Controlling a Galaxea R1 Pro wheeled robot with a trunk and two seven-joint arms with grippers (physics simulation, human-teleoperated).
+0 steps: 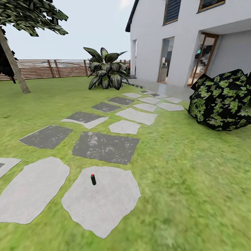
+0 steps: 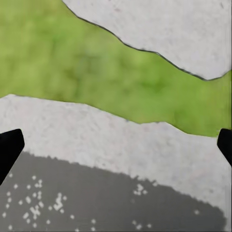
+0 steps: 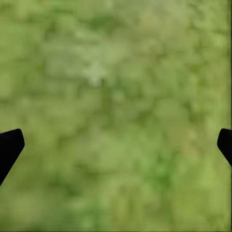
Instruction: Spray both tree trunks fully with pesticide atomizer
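Pesticide atomizer (image 1: 93, 179) stands upright on a pale paving stone (image 1: 104, 205) in the lawn, ahead of the robot. Small dark cylinder, red cap; likely light, rigid, tip-prone, so grasp mid-body. No legible label. Left hand (image 2: 116, 145) and right hand (image 3: 116, 145) both spread wide, empty.

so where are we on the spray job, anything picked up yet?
Nothing done yet. The atomizer, dark with a red tip, stands untouched on a pale paving stone. Left gripper hangs open over stone and grass, right gripper open over grass. Left: grab it, reach the tree trunk far left, find the second tree, spray both.
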